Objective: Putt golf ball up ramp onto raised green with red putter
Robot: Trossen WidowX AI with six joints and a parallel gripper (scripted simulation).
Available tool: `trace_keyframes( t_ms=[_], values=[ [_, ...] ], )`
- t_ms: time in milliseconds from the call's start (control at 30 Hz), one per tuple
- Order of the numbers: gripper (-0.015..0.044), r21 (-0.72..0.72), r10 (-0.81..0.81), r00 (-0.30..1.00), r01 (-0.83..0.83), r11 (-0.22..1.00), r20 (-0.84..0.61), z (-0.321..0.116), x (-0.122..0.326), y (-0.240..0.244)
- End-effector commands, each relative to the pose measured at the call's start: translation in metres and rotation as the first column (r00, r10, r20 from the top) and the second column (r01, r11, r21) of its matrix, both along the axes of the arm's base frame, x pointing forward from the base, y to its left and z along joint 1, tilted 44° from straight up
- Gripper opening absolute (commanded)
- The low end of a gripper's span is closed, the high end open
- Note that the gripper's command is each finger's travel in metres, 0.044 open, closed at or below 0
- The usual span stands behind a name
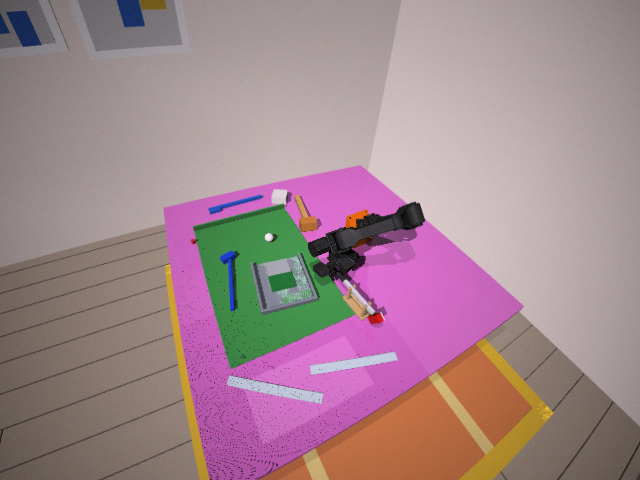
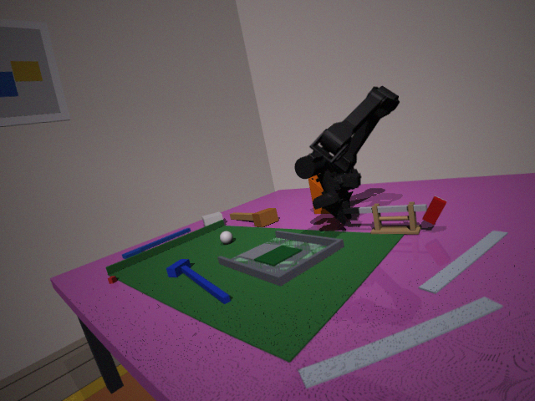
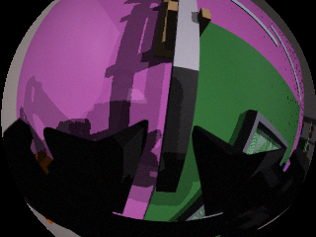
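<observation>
The picking of the red putter (image 1: 357, 293) (image 2: 395, 209) (image 3: 188, 44) was in hand; the fingers (image 1: 337, 274) (image 2: 344, 214) stood partly spread around its handle (image 3: 183, 99), and next they likely needed to close firmly.

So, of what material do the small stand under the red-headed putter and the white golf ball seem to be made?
The light-brown stand with upright posts looks like plain, matt wood, judging by its tan colour, though painted plastic is possible. The small white golf ball seems hard plastic, smooth, with soft shading; no dimples can be made out.
</observation>
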State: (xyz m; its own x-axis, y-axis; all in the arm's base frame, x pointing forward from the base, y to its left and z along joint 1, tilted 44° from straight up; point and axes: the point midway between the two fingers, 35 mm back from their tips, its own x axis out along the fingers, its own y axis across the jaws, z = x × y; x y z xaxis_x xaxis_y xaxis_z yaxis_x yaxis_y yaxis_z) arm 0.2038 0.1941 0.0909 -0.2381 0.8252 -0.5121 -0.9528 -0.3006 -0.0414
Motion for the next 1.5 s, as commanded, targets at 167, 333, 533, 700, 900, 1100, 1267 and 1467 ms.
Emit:
trace_keyframes(
  t_ms=[167, 333, 533, 700, 900, 1100, 1267, 1467],
  values=[
    [0.0026, 0.001, 0.001, 1.000, -0.001, 1.000, 0.003, 0.000, 0.000, 0.000],
    [0.0000, -0.001, 0.001, 1.000, -0.001, 1.000, 0.004, 0.002, 0.001, -0.002],
    [0.0000, -0.012, -0.002, 1.000, 0.002, 1.000, 0.006, 0.015, 0.009, -0.017],
    [0.0000, -0.017, -0.003, 1.000, 0.003, 1.000, 0.006, 0.031, 0.014, -0.033],
    [0.0000, -0.014, -0.002, 1.000, 0.002, 1.000, 0.003, 0.052, 0.018, -0.053],
    [0.0000, -0.005, 0.000, 1.000, 0.000, 1.000, -0.001, 0.070, 0.019, -0.068],
    [0.0000, -0.075, -0.085, 0.993, 0.079, 0.994, -0.086, 0.048, 0.032, -0.080],
    [0.0000, -0.187, -0.240, 0.947, 0.202, 0.962, -0.212, 0.022, 0.052, -0.114]
  ],
)
